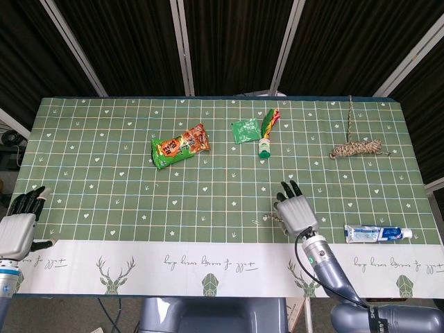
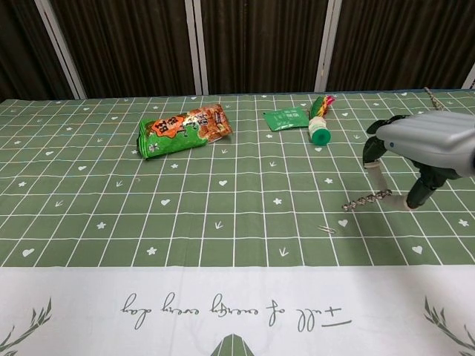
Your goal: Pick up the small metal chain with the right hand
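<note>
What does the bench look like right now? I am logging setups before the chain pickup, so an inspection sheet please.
Surface: table under a green grid cloth with a white front band.
Job's things: small metal chain above the cloth, in the right hand's fingers.
Clutter: snack bag, green packet, green-capped tube, rope bundle, toothpaste tube, paper clip.
Hands: right hand holds the chain; left hand at the table's left edge, holds nothing.
Cables: black lead along the right forearm.
Surroundings: dark curtains behind.
</note>
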